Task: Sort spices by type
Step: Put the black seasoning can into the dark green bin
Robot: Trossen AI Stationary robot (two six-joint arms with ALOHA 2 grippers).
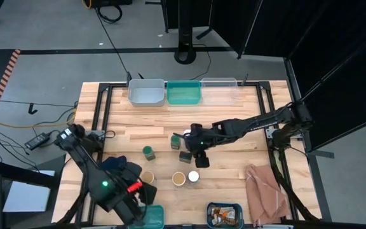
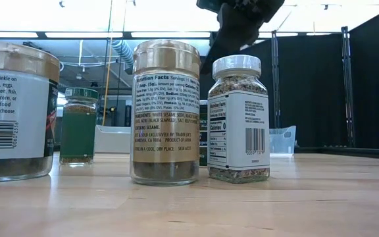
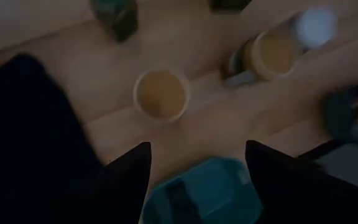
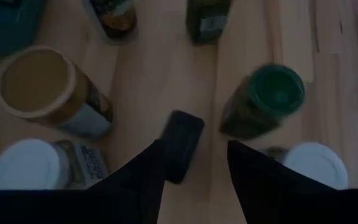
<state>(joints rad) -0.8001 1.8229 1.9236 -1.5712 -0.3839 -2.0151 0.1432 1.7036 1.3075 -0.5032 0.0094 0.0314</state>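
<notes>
The right end effector (image 4: 194,163) hovers part-open with a dark box (image 4: 181,144) lying between its fingertips, seemingly lined up for grasping, while the left end effector (image 3: 197,163) is moving, also part-open.

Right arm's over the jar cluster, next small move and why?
Probably lower the right end effector straight down over the small dark box and close. Its fingers stand open with the box lying on the table between and just ahead of them, nothing held. The green-topped jar stands close beside, so descend without drifting toward it. The left end effector is moving near the table's front edge.
</notes>
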